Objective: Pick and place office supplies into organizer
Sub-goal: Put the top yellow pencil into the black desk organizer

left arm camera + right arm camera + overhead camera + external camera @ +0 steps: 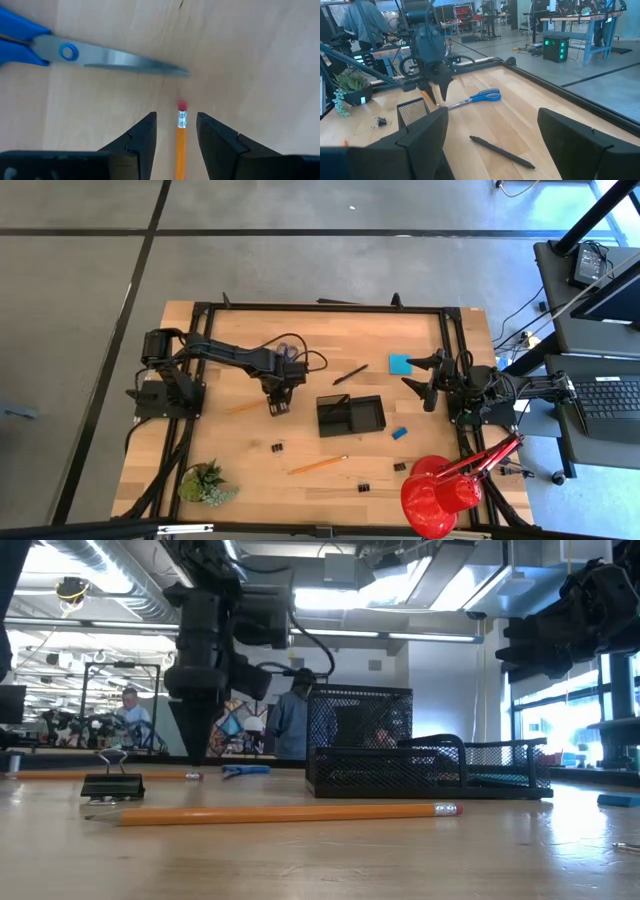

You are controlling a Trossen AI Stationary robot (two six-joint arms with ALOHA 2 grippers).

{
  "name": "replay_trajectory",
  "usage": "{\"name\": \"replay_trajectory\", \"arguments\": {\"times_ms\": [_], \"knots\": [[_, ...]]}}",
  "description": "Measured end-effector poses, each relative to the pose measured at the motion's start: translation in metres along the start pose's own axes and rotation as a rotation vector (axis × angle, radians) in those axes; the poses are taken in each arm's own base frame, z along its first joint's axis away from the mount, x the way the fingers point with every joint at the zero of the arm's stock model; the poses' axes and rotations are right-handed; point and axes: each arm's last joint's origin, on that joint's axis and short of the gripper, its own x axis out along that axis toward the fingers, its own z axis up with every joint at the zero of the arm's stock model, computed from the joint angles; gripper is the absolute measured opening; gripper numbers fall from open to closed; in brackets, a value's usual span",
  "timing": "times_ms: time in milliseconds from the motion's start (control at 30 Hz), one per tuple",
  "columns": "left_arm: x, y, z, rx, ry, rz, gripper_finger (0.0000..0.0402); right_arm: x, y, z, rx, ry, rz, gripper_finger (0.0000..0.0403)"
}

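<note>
Task is looking barely begun: the organizer (351,415) is showing nothing inside, with scissors (75,52), pen (350,374), note pad (400,364) and clips lying loose on the table. Left gripper (176,131) is standing open astride a pencil (181,140); the pencil's long axis is running between the fingers, eraser end pointing toward the scissor tips. Right gripper (490,145) is waiting open at the table's right edge.

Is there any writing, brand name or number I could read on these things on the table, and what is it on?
None can be read.
The pencil between the left claw fingers shows bare orange paint, no print.
The scissors blade and pivot carry no visible mark.
The organizer, binder clip and black pen show no label.
</note>
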Motion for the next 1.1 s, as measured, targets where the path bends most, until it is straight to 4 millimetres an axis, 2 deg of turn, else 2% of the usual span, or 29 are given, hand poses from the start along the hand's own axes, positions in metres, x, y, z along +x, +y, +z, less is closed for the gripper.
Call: {"name": "replay_trajectory", "arguments": {"times_ms": [467, 1100], "knots": [[0.024, -0.001, 0.004, 0.021, 0.071, 0.014, 0.0134, 0.000, 0.000, 0.000, 0.000, 0.000, 0.000, 0.0310], [0.025, -0.003, 0.004, 0.028, 0.069, 0.016, 0.0082, 0.000, 0.000, 0.000, 0.001, 0.000, 0.000, 0.0310]]}}
